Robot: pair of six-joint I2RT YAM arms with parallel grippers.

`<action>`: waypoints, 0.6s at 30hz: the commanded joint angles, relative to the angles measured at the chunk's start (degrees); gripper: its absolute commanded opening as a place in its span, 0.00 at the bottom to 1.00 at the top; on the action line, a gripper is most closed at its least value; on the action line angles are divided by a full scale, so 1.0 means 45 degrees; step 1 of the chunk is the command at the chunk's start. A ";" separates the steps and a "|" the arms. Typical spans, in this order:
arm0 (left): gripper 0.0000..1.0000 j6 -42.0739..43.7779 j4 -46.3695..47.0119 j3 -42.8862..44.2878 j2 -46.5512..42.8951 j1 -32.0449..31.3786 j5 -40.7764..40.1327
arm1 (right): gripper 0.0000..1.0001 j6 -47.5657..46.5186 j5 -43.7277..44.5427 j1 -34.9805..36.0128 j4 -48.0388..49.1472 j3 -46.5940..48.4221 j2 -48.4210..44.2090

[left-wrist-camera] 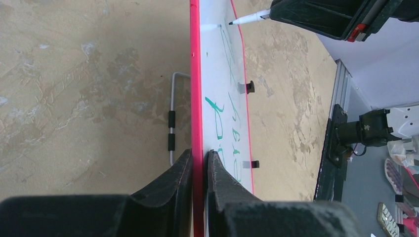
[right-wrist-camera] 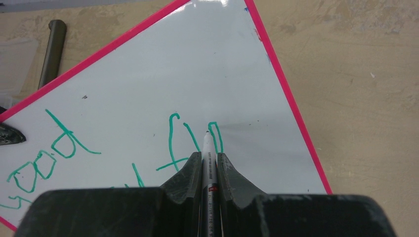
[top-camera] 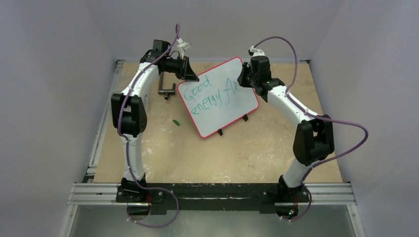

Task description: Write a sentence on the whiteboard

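The whiteboard (top-camera: 232, 106), white with a thin red frame, lies tilted at the back middle of the table. The green sentence (top-camera: 210, 94) reads "Good" over "energy fl". My left gripper (top-camera: 189, 74) is shut on the board's back edge; in the left wrist view the red edge (left-wrist-camera: 196, 98) runs between the jaws (left-wrist-camera: 199, 157). My right gripper (top-camera: 247, 79) is shut on a white marker (right-wrist-camera: 208, 158) whose tip rests on the board at the end of the writing. The marker tip also shows in the left wrist view (left-wrist-camera: 244, 19).
A small green marker cap (top-camera: 175, 122) lies on the table left of the board. A metal handle-like bar (top-camera: 167, 89) lies left of the board's left corner. Two black clip feet (top-camera: 245, 118) stick out of the board's near edge. Walls close in on the left, back and right.
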 commanded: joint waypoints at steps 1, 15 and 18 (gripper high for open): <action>0.00 0.0849 0.0379 0.0061 -0.0866 -0.0125 0.0310 | 0.00 0.0048 0.0273 0.0060 0.0389 -0.0106 -0.1294; 0.00 0.0855 0.0381 0.0061 -0.0863 -0.0121 0.0311 | 0.00 0.0179 0.0568 -0.0157 0.0671 0.0226 -0.0610; 0.00 0.0860 0.0392 0.0056 -0.0864 -0.0121 0.0330 | 0.00 0.0215 0.0471 -0.0156 0.0694 0.0372 -0.0353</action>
